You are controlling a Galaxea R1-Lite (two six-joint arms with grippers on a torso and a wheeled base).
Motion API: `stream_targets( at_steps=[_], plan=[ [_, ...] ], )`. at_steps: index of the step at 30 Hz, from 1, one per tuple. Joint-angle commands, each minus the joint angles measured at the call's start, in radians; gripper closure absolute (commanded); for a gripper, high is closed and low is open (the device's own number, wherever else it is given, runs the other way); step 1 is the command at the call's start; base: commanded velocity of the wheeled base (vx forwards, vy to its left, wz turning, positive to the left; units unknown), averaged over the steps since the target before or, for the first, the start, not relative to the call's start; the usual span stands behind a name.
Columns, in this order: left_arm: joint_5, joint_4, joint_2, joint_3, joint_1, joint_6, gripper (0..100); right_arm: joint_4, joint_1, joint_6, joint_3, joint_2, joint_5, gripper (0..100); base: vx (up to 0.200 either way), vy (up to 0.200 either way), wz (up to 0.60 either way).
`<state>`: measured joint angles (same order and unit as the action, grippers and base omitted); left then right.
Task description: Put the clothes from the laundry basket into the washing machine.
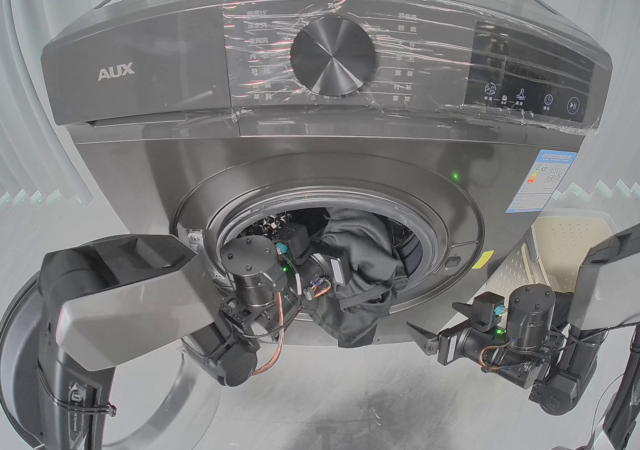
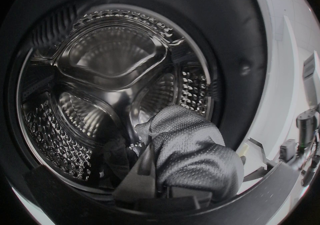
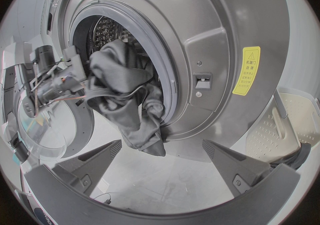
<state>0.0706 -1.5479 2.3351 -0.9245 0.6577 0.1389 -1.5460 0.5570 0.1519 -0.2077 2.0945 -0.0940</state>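
Observation:
A dark grey garment (image 1: 357, 271) hangs over the lower rim of the washing machine's round opening (image 1: 440, 218), half inside the drum and half drooping out. My left gripper (image 1: 333, 271) is at the mouth of the drum, shut on this garment. In the left wrist view the cloth (image 2: 193, 149) bunches over the gripper (image 2: 163, 172) in front of the steel drum (image 2: 110, 69). The right wrist view shows the garment (image 3: 130, 102) trailing below the door seal. My right gripper (image 1: 433, 328) hovers low, right of the opening, open and holding nothing (image 3: 160, 144).
The cream laundry basket (image 1: 573, 238) stands right of the machine, behind my right arm, with a bit of dark cloth (image 3: 296, 159) in it. The machine's round door (image 1: 167, 398) is swung open at lower left. Bare grey floor (image 1: 373, 391) lies in front.

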Motion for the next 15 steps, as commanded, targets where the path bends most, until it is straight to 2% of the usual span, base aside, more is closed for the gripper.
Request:
stream_targets(
  at_steps=[1,15],
  plan=[
    [0.028,0.018,0.125,-0.137,-0.039,0.004,100,0.000,0.017,0.000,0.007,-0.005,0.000,0,0.000,0.000,0.00],
    [0.031,0.223,0.228,-0.438,-0.056,-0.005,100,0.000,0.032,0.000,0.008,-0.002,-0.001,0,0.000,0.000,0.00]
  ],
)
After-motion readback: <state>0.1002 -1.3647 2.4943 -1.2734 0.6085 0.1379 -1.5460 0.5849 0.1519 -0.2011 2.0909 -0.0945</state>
